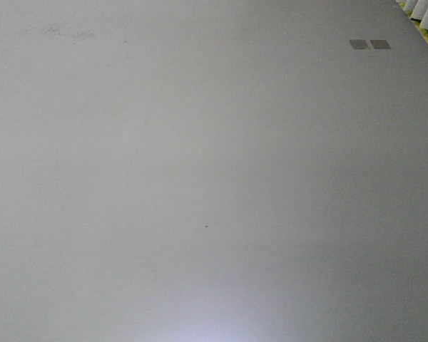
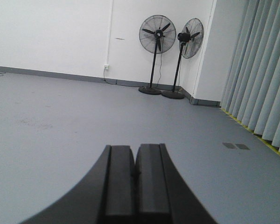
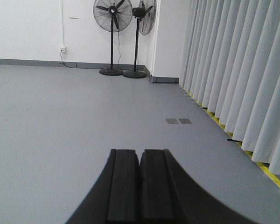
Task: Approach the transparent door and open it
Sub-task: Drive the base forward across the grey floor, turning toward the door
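Note:
The transparent door is out of view in all three views. My left gripper is shut with nothing between its dark pads, pointing across grey floor toward a white wall. My right gripper is likewise shut and empty, aimed along the same floor. The front view shows mostly grey floor.
Two black pedestal fans stand by the white wall's corner. Long pale curtains run along the right side above a yellow floor line. Two small grey floor plates lie near the curtains. A wall socket sits low on the wall.

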### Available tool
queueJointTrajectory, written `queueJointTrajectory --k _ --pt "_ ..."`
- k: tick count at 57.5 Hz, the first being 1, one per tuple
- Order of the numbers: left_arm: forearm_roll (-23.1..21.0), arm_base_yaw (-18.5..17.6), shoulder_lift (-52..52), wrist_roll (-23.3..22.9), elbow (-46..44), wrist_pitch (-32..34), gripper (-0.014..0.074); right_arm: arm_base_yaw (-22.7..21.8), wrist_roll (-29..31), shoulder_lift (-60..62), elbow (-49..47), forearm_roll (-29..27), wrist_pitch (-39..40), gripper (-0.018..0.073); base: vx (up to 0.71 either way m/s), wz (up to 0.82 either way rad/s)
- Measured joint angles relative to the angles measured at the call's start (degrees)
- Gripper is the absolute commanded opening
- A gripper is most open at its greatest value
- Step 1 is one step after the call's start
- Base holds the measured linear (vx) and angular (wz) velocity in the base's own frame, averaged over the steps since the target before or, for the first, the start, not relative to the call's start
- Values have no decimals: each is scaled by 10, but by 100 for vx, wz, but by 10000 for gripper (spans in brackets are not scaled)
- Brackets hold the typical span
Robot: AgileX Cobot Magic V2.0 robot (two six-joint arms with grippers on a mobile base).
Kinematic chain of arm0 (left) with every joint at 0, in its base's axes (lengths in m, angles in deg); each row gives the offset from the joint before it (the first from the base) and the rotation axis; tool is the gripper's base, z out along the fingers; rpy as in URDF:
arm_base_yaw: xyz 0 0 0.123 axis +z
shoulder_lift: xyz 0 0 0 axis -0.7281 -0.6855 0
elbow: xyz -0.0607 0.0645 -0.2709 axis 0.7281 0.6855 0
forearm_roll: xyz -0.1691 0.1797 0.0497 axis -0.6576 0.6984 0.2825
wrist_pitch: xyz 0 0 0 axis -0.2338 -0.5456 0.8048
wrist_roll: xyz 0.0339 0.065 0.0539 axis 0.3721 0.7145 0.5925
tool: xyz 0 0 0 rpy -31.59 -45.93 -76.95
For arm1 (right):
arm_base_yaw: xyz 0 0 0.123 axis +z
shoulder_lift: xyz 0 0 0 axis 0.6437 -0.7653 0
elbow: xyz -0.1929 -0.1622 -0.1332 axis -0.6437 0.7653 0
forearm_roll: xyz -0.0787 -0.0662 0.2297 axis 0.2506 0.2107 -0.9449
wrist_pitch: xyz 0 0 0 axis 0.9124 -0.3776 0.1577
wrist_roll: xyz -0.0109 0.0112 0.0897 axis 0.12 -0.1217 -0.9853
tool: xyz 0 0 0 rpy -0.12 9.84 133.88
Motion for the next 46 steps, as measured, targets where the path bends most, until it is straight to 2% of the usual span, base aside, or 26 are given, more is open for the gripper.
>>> queueJointTrajectory --k 46 --pt "0 0 0 0 0 0 -2 0 0 0 0 -1 -14 -8 5 3"
